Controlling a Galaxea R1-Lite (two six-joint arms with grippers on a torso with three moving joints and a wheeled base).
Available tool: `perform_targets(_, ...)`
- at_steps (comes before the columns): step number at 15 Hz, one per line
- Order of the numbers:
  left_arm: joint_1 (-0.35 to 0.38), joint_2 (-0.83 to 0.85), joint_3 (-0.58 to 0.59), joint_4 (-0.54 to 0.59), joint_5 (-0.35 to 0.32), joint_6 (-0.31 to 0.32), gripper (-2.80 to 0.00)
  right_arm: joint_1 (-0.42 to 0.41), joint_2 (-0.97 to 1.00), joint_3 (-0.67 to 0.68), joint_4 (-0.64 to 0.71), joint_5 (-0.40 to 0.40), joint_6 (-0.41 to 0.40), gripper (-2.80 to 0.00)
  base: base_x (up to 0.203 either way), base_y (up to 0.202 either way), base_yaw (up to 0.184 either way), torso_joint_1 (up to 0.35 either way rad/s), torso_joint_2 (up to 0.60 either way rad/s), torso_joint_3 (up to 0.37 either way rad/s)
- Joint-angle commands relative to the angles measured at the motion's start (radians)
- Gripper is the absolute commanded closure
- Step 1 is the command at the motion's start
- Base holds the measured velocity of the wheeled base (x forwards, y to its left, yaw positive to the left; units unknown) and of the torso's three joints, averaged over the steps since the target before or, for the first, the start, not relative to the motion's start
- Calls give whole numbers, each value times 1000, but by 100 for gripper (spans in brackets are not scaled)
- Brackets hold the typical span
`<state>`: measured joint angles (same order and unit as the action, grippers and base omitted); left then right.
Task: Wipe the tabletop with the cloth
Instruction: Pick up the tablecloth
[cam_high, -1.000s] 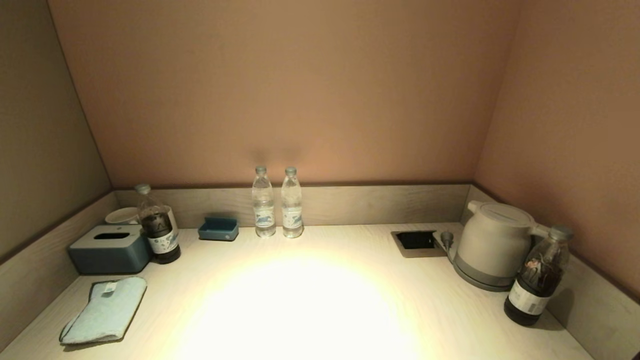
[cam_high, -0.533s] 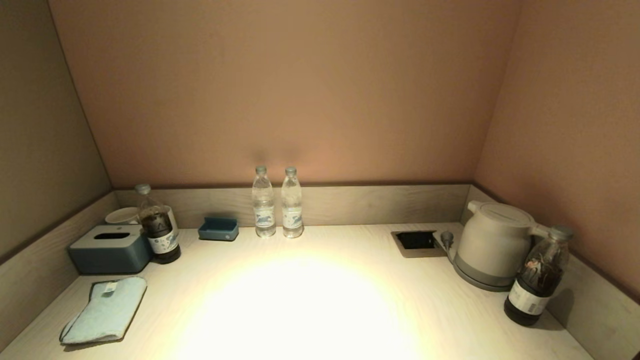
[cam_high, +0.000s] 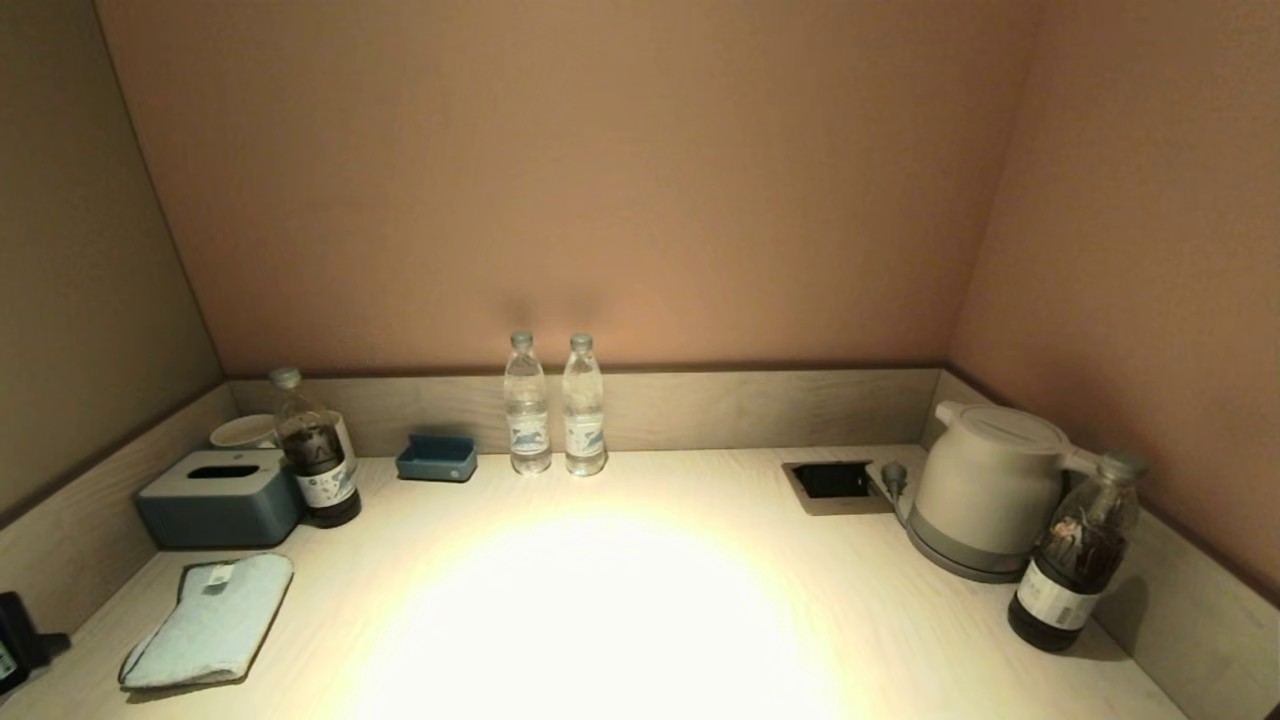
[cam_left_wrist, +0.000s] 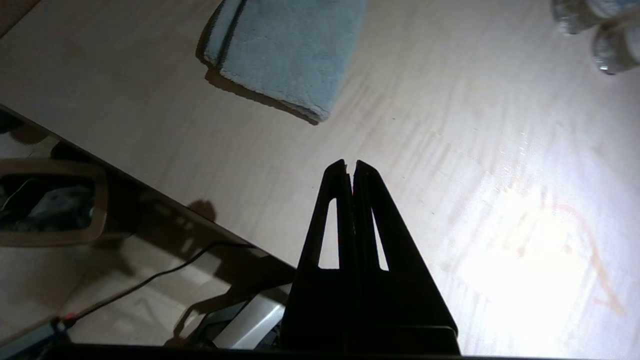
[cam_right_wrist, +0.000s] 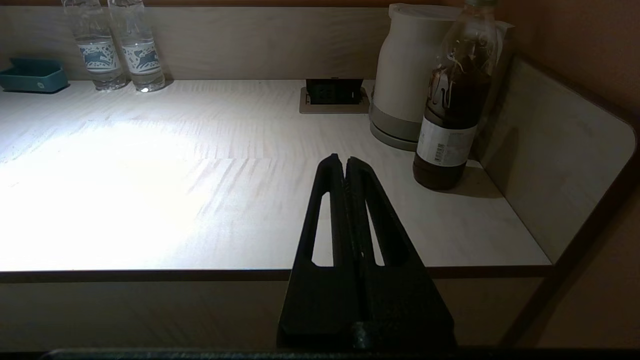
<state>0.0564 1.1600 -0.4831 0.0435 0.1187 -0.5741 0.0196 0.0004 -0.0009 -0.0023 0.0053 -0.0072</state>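
1. We judge this the approach: our left gripper (cam_left_wrist: 350, 164), fingers pressed together and empty, hangs near the cloth (cam_high: 208, 620) lying at the tabletop's (cam_high: 640, 600) left end.
2. Next we should spread the fingers over the cloth; our right gripper (cam_right_wrist: 340, 159) waits closed.

Pale tabletop (cam_high: 700, 560), cloth (cam_high: 210, 620), tissue box (cam_high: 220, 497), two water bottles (cam_high: 555, 405), kettle (cam_high: 985, 490), tea bottles (cam_high: 1075, 555).

– Can you read any writing on these things?

– No. The two water bottles (cam_right_wrist: 114, 45) carry blue-printed labels, but the words are too small to make out.

– And the dark bottle (cam_right_wrist: 452, 105) beside the kettle (cam_right_wrist: 407, 75)?

– Its white label shows a barcode; no digits are legible. The dark bottle (cam_high: 315, 455) by the tissue box (cam_high: 220, 497) has unreadable print too.
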Motion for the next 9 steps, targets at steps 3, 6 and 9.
perform_targets(3,37,520,-93,-64,39,-41,0,0,1,-1,1,-1,0,0,0,0,0,0,0,0)
perform_targets(6,49,667,-173,-97,57,-61,0,0,1,-1,-1,1,0,0,0,0,0,0,0,0)
perform_targets(9,49,742,-220,-96,56,-57,0,0,1,-1,-1,-1,0,0,0,0,0,0,0,0)
